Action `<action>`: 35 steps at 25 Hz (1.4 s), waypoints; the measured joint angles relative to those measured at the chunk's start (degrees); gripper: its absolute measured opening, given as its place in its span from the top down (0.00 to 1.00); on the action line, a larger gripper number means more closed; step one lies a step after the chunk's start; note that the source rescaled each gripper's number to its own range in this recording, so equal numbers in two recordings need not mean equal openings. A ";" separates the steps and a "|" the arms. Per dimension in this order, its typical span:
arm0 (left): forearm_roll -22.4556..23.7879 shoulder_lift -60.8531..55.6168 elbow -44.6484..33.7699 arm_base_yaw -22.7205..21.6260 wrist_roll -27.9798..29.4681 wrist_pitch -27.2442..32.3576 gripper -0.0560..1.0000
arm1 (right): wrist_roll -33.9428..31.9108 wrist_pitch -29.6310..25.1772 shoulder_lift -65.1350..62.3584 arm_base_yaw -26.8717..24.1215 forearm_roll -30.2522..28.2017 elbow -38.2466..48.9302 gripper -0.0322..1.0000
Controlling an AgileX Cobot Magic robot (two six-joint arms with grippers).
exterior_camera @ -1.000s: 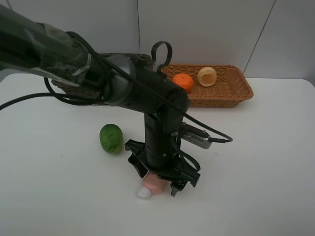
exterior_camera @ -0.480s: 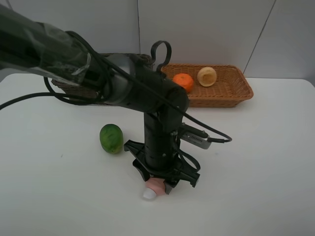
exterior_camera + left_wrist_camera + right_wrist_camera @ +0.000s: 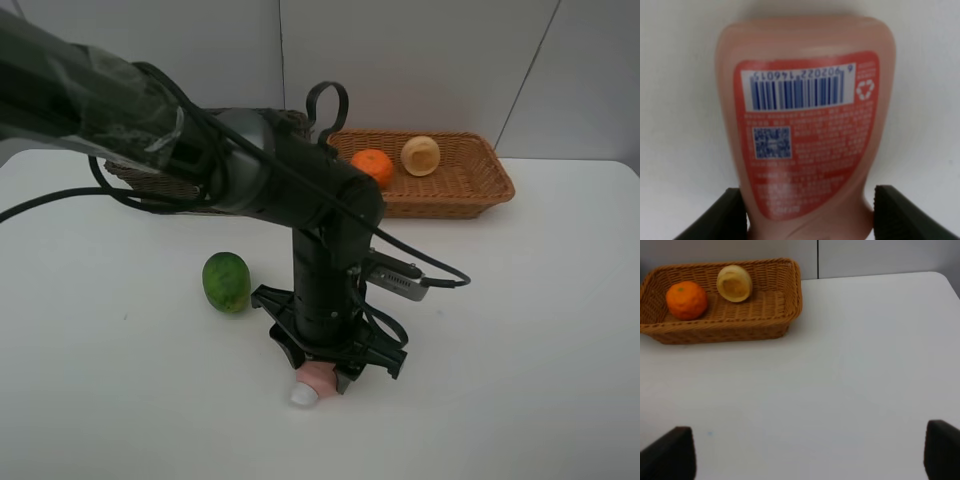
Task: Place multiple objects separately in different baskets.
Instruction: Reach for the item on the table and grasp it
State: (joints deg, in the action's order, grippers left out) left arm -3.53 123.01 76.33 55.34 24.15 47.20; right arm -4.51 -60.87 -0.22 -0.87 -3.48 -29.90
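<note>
A pink squeeze bottle (image 3: 314, 379) with a white cap (image 3: 301, 396) lies on the white table near the front. My left gripper (image 3: 324, 376) comes straight down on it and is shut on its body. In the left wrist view the bottle (image 3: 805, 140) fills the frame, and both dark fingers (image 3: 732, 217) press its sides. A green oval fruit (image 3: 226, 282) lies just left of that arm. The orange (image 3: 372, 165) and the peach-like fruit (image 3: 420, 155) sit in the light tan basket (image 3: 480, 190). My right gripper (image 3: 810, 455) is open over bare table.
The dark brown basket (image 3: 140, 180) stands at the back left, mostly hidden behind the left arm. In the right wrist view the tan basket (image 3: 785, 315) holds the orange (image 3: 686, 300) and the peach-like fruit (image 3: 734, 283). The right arm is out of the exterior view.
The left gripper's jaws closed in from wide apart onto the pink bottle, which shifted slightly, then held still. Nothing else moved.
</note>
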 joint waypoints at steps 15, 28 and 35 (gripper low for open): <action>0.39 -2.12 2.73 -0.06 0.15 1.38 0.78 | 0.00 0.00 0.00 0.00 0.00 0.00 0.03; 4.59 -2.35 8.83 -0.77 -1.51 5.20 0.95 | 0.00 0.00 0.00 0.00 0.00 0.00 0.03; 6.82 -2.35 12.08 -1.97 -8.28 6.00 0.58 | 0.00 0.00 0.00 0.00 0.00 0.00 0.03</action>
State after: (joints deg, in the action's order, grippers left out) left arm 3.28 120.67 88.41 53.36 15.86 53.20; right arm -4.51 -60.87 -0.22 -0.87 -3.48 -29.90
